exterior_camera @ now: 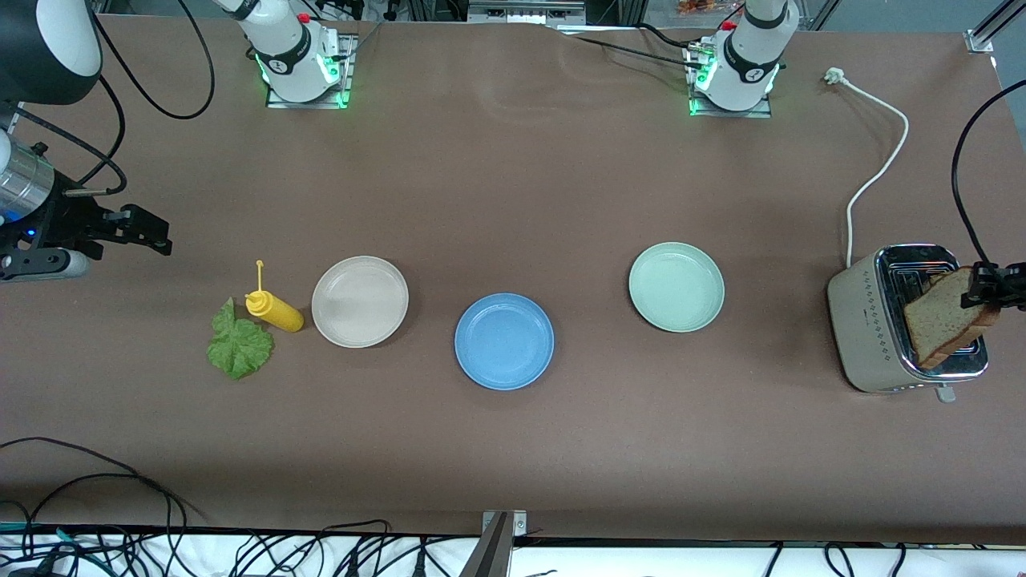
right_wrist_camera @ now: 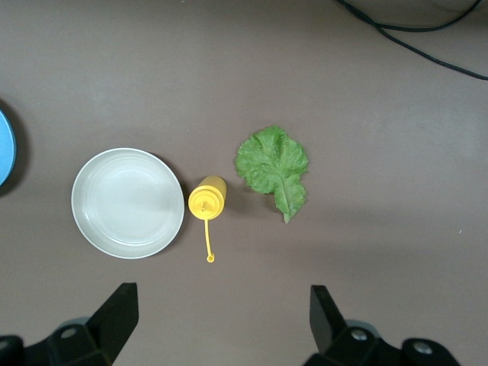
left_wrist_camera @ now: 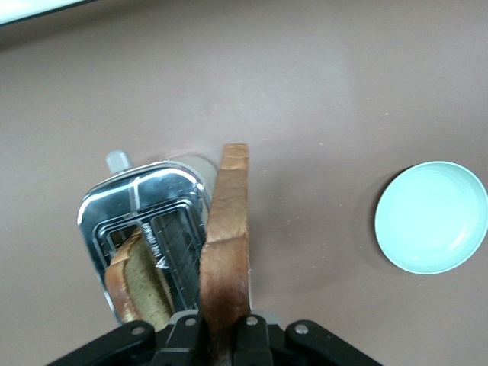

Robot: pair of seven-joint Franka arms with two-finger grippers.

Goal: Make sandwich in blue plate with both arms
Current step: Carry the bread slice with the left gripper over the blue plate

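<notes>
3 round shallow plates sit on the brown matte table (exterior_camera: 513, 176): the plain blue plate (exterior_camera: 504, 341) is the landmark, bare, nearest the front camera of the 3. the beige plate (exterior_camera: 360, 301) lies beside it toward the right arm's end, the pale green plate (exterior_camera: 676, 287) toward the left arm's end, both slightly farther from the camera. 1 yellow squeeze bottle (exterior_camera: 275, 311) lies just beside the beige plate, and 1 crinkled green lettuce leaf (exterior_camera: 239, 346) is next to the bottle, farther still from the blue plate.

2 brown wholegrain bread slices show: 1 slice (left_wrist_camera: 226, 252) is pinched at its edge by the left gripper (left_wrist_camera: 221, 334) over the silver 2-slot toaster (exterior_camera: 902, 320), well apart from the blue plate at the left arm's end; the other slice (left_wrist_camera: 136, 286) stands in a toaster slot. 1 white cord (exterior_camera: 878, 172) runs from the toaster.

the right gripper (right_wrist_camera: 221, 313) hangs spread wide, holding nothing, over the table near the leaf and bottle. black cables lie along the table's camera-side edge.
</notes>
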